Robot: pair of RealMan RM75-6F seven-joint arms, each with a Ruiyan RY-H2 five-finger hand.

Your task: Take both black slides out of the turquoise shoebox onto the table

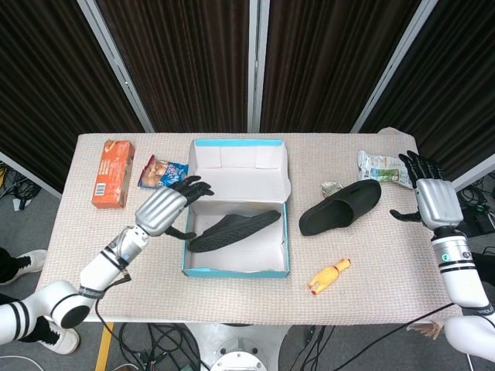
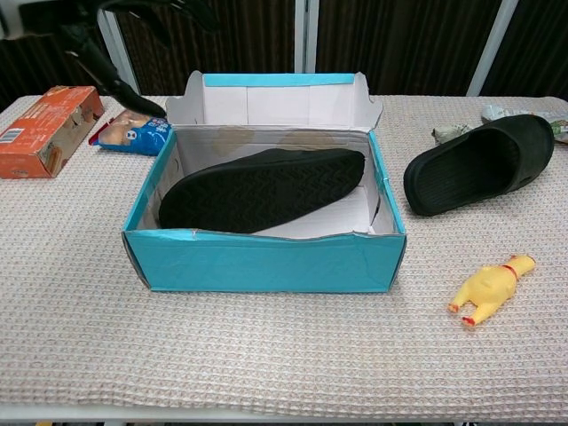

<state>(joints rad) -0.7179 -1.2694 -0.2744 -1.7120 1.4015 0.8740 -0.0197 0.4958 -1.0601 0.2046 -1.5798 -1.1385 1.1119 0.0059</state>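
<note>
The turquoise shoebox point(image 1: 236, 270) point(image 2: 266, 263) stands open mid-table with its lid flap up at the back. One black slide point(image 1: 233, 230) point(image 2: 262, 189) lies sole-up and slanted inside it. The other black slide point(image 1: 340, 207) point(image 2: 477, 163) rests on the table to the box's right. My left hand point(image 1: 165, 209) point(image 2: 98, 27) hovers open over the box's left edge, fingers spread toward the slide inside, touching nothing. My right hand point(image 1: 433, 198) is open at the table's right edge, apart from the slide on the table.
An orange carton point(image 1: 113, 173) point(image 2: 42, 130) and a blue snack bag point(image 1: 163, 173) point(image 2: 133, 131) lie at the back left. A crumpled wrapper point(image 1: 385, 168) and a small wad point(image 1: 333, 188) sit behind the outer slide. A yellow rubber chicken point(image 1: 329, 275) point(image 2: 486, 289) lies front right.
</note>
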